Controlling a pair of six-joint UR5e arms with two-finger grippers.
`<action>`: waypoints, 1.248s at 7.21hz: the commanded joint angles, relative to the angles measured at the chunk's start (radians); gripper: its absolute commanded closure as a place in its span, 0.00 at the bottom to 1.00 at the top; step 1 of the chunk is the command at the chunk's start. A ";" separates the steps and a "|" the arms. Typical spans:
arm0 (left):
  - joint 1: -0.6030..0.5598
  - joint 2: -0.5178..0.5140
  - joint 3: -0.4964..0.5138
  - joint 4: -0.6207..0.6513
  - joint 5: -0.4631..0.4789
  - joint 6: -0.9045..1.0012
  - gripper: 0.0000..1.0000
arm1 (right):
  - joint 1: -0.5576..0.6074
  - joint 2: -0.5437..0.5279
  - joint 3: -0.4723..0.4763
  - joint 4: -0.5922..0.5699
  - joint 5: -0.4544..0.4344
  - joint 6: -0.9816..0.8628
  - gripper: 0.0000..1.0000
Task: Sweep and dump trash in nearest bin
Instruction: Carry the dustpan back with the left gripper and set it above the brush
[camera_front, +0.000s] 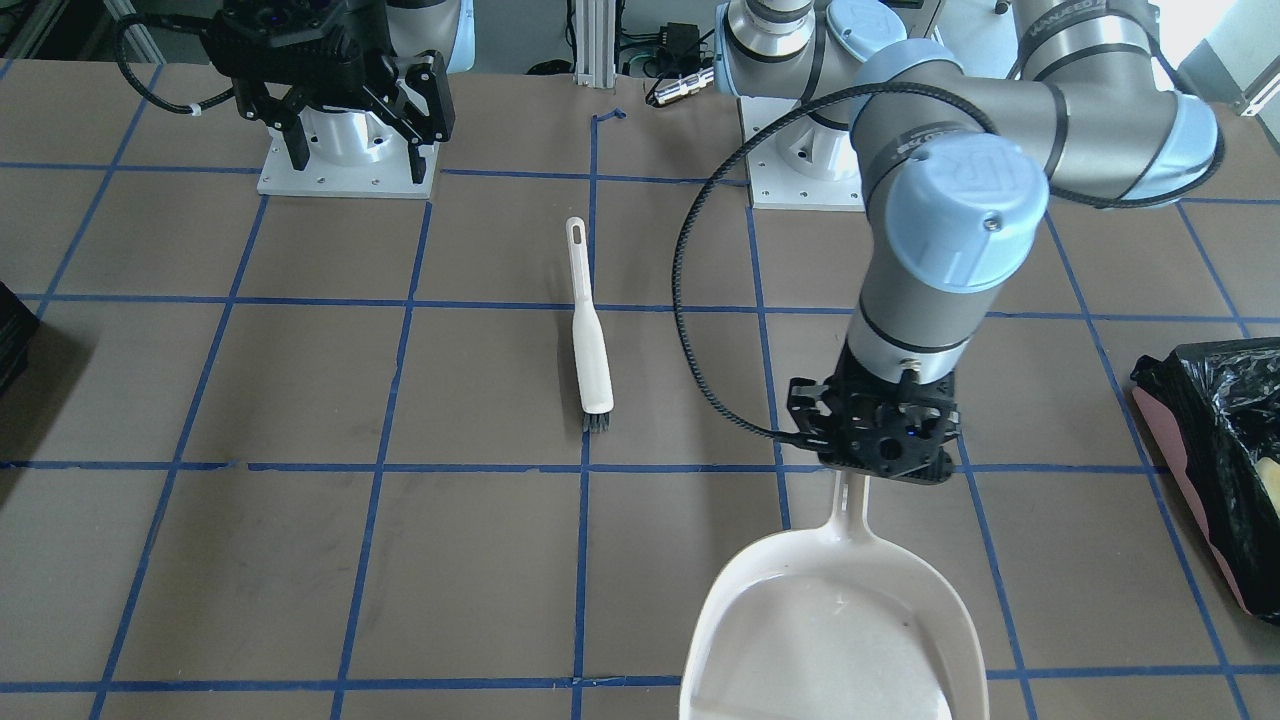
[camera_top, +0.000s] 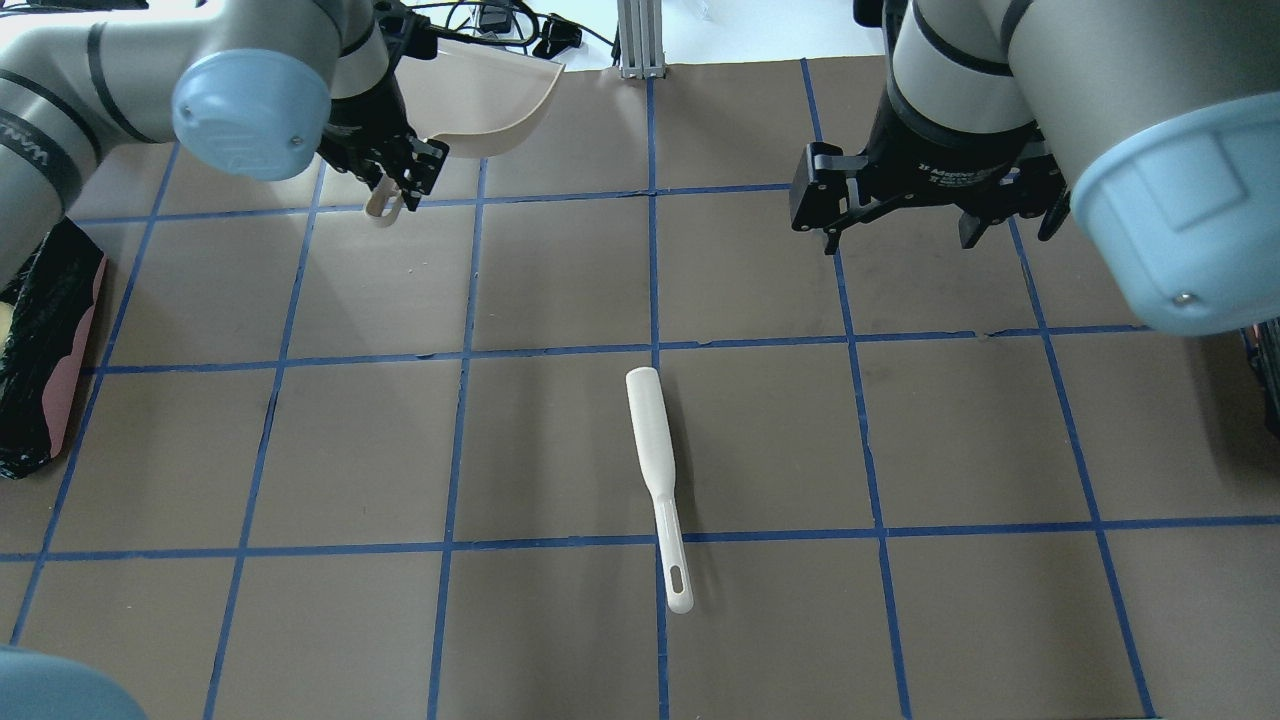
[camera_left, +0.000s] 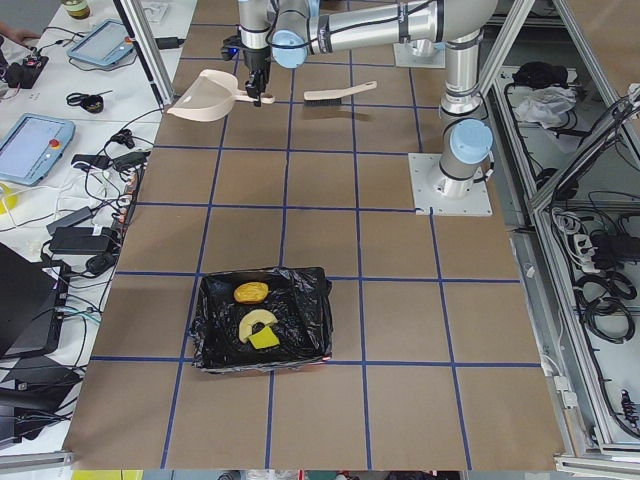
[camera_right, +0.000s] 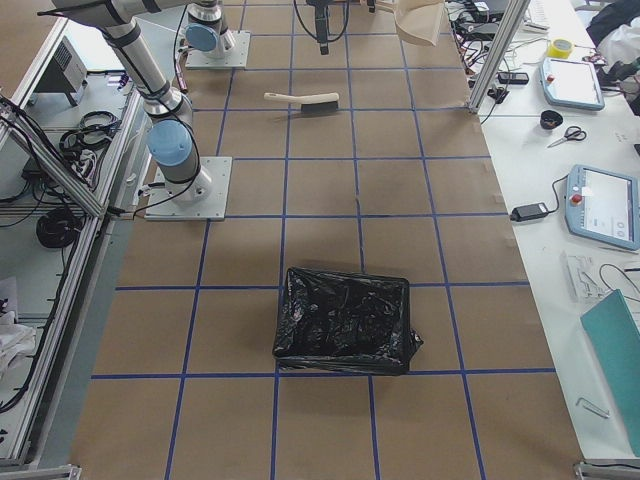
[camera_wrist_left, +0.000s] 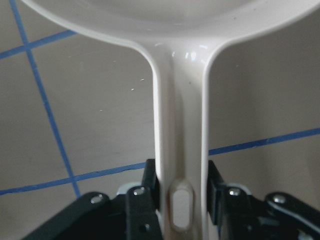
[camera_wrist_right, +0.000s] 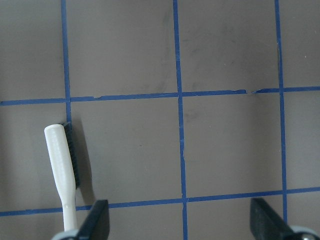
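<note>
Starting at the middle of the counter (camera_top: 560, 280), we saw the right gripper (camera_front: 356, 165) hanging above the surface, released, its jaws spread wide. Also about midway between the robot's edge and the operators' edge, the white hand brush (camera_top: 660, 490) lay flat, its handle pointing back at the robot and its dark bristles toward the operators. Near the counter's left end, closer to the operators' edge than to the robot's, stood the bin (camera_left: 320, 320), pink-sided and lined with a crinkly black bag. All the trash lay inside it: the golden-brown lump (camera_left: 250, 291), the pale curved slice (camera_left: 258, 322), and the yellow wedge (camera_left: 266, 340) just beside the slice. Farthest out, by the operators' edge, the left gripper (camera_wrist_left: 182, 187) was clenched on the handle of the cream dustpan (camera_front: 820, 620), which we saw held above the counter.
</note>
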 joint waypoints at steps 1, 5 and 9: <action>-0.154 -0.048 -0.001 -0.013 -0.042 -0.227 1.00 | -0.105 0.001 0.001 0.014 0.144 -0.164 0.00; -0.225 -0.122 0.001 -0.014 -0.194 -0.307 1.00 | -0.115 -0.013 0.000 0.138 0.139 -0.168 0.00; -0.298 -0.192 0.001 0.006 -0.194 -0.422 1.00 | -0.113 -0.017 0.001 0.138 0.133 -0.168 0.00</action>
